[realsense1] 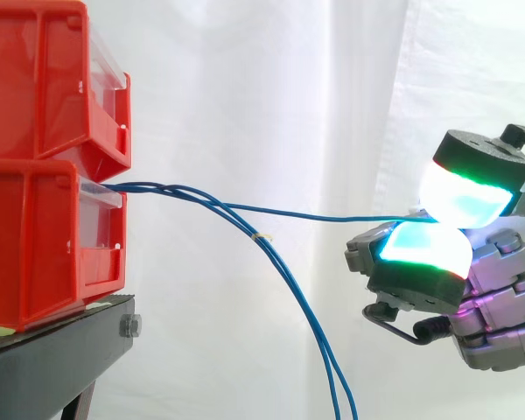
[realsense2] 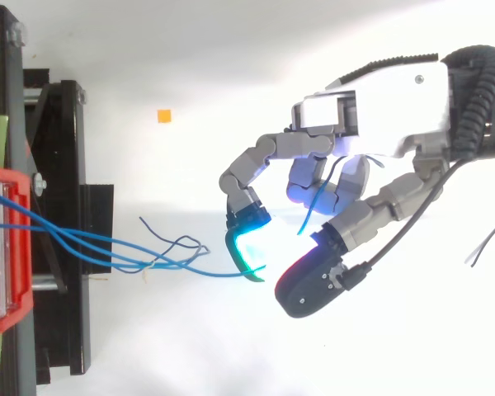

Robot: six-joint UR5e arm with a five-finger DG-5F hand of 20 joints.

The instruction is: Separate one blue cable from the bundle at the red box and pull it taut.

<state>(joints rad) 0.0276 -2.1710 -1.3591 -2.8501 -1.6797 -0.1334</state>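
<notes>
So the hand (realsense2: pixel 379 107) is sitting over on the right, pinching one blue cable (realsense1: pixel 332 215) between two glowing fingertips (realsense1: pixel 464 197) that are squeezing together on it. That cable is running almost level leftward to the lower red bin (realsense1: pixel 44 245). Only nearer the hand is it staying well clear of the rest of the bundle (realsense1: pixel 302 302), which is drooping toward the bottom of the side view. I'd say the separating part is looking done. The line is sagging slightly near the bin, so it's probably needing a bit more pull rightward to be properly taut. The upper red bin (realsense1: pixel 44 79) is sitting on the lower one over the black stand (realsense1: pixel 52 350), with the white curtain (realsense1: pixel 271 87) hanging farthest back.
</notes>
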